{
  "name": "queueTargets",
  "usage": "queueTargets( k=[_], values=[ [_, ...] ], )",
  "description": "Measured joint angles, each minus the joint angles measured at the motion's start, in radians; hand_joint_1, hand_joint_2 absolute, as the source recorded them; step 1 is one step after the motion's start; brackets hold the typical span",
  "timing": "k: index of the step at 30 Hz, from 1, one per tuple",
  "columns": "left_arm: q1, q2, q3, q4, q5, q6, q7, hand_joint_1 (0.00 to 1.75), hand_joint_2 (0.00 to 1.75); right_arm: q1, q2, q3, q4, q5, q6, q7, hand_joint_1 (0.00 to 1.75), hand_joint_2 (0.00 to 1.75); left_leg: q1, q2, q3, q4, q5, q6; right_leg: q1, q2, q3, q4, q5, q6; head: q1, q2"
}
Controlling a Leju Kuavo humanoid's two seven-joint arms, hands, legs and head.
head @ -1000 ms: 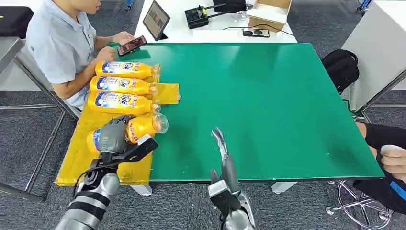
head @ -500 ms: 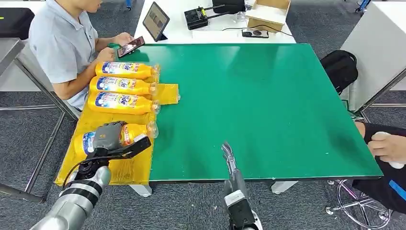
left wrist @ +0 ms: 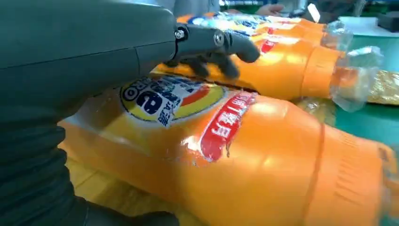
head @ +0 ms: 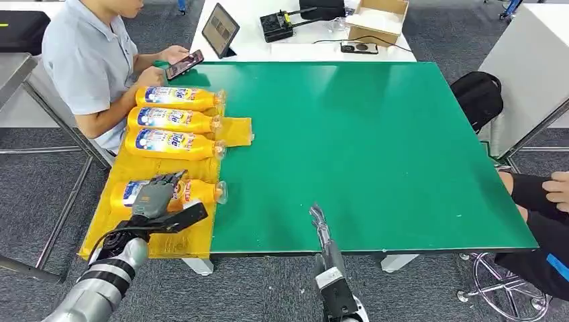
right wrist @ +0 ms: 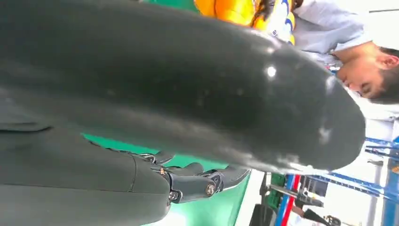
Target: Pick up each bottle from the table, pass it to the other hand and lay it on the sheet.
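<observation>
Fourth bottle [head: 171, 192] lies on its side on the yellow sheet [head: 127, 173], long axis across the sheet, clear cap toward the green table [head: 362, 147], base toward the sheet's outer edge. Cap end sits right at the sheet's edge beside the green surface.

Left hand [head: 156, 196] rests over the bottle's middle, fingers [left wrist: 221, 44] draped across the label; whether it grips or merely touches cannot be told from either view.

Bottle is orange-yellow plastic with a blue, white and red label and a red strip sticker near the shoulder, ribbed at the neck.

Three more bottles [head: 176, 121] lie farther along the sheet from the fourth one, parallel to it, caps pointing the same way, close to each other. A strip of bare sheet separates them from the fourth bottle.

Right hand [head: 321, 227] is held edge-on over the table's near edge, well apart from the sheet, fingers straight and holding nothing.

The green surface beyond the sheet is broad and bare. A person [head: 90, 64] sits by the sheet's far end, holding a phone [head: 184, 64].
</observation>
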Motion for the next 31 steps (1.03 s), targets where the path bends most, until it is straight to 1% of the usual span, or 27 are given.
queueTargets(
  k=[8,11,13,18,21,24,26,27,29,31],
  values=[
    [0.055,0.008,-0.04,-0.105,0.184,-0.086,-0.039,0.0,1.75,-0.019,0.0,-0.012,0.037,0.002,0.01,-0.009,0.0,0.0,0.0,-0.001,0.0,0.0,0.0,0.0,0.0,-0.001,0.0,0.0,0.0,0.0,0.0,0.0],
    [0.082,-0.002,-0.039,-0.155,0.273,-0.067,-0.064,0.0,1.75,-0.022,0.0,-0.014,0.046,0.003,0.01,-0.009,0.0,0.0,0.0,-0.001,0.0,0.0,0.0,0.0,0.0,-0.001,-0.001,0.0,0.0,0.0,-0.001,0.0],
    [0.11,-0.022,-0.037,-0.197,0.322,-0.023,-0.076,0.0,1.75,-0.022,0.001,-0.016,0.05,0.003,0.008,-0.009,0.0,0.0,0.0,-0.001,0.0,0.0,0.0,0.0,0.0,-0.001,-0.001,0.0,0.0,0.0,0.0,0.0],
    [0.156,-0.111,0.018,-0.34,0.523,0.161,-0.178,0.0,1.75,-0.022,0.004,-0.016,0.057,0.008,-0.004,-0.01,0.0,0.0,0.0,-0.001,-0.002,0.0,0.0,0.0,0.0,-0.001,-0.002,0.0,0.0,0.0,0.0,0.0],
    [0.168,-0.148,0.045,-0.413,0.601,0.2,-0.221,0.0,1.75,-0.023,0.006,-0.011,0.061,0.012,-0.012,-0.01,0.0,0.0,0.0,-0.001,-0.003,0.0,0.0,0.0,0.0,-0.001,-0.003,0.0,0.0,0.0,0.0,0.0],
    [0.181,-0.176,0.067,-0.468,0.681,0.205,-0.266,0.0,1.75,-0.024,0.006,-0.009,0.066,0.014,-0.027,-0.014,0.0,0.0,0.0,-0.001,-0.003,0.0,0.0,0.0,0.0,0.0,-0.003,0.0,0.0,0.0,0.0,0.0],
    [0.191,-0.192,0.08,-0.499,0.742,0.195,-0.275,0.0,1.75,-0.023,0.006,-0.008,0.066,0.018,-0.052,-0.042,0.0,0.0,0.0,0.0,-0.003,0.0,0.0,0.0,0.0,0.0,-0.003,0.0,0.0,0.0,0.0,0.0],
    [0.197,-0.202,0.087,-0.515,0.777,0.188,-0.274,0.0,1.75,-0.023,0.006,-0.008,0.065,0.021,-0.067,-0.065,0.0,1.75,0.0,0.0,-0.003,0.0,0.0,0.0,0.0,-0.001,-0.003,0.0,0.0,0.0,-0.001,0.0],
    [0.208,-0.225,0.091,-0.54,0.815,0.191,-0.257,0.0,1.75,-0.019,0.006,-0.007,0.054,0.029,-0.113,-0.11,0.0,1.75,0.0,-0.001,-0.003,0.0,0.0,0.0,0.0,-0.001,-0.003,0.0,0.0,0.0,0.0,0.0],
    [0.224,-0.249,0.09,-0.562,0.84,0.203,-0.249,0.0,1.75,-0.012,0.005,-0.001,0.021,0.029,-0.177,-0.113,0.0,1.75,0.0,0.0,-0.003,0.0,0.0,0.0,0.0,-0.001,-0.003,0.0,0.0,0.0,0.0,0.0]
  ],
)
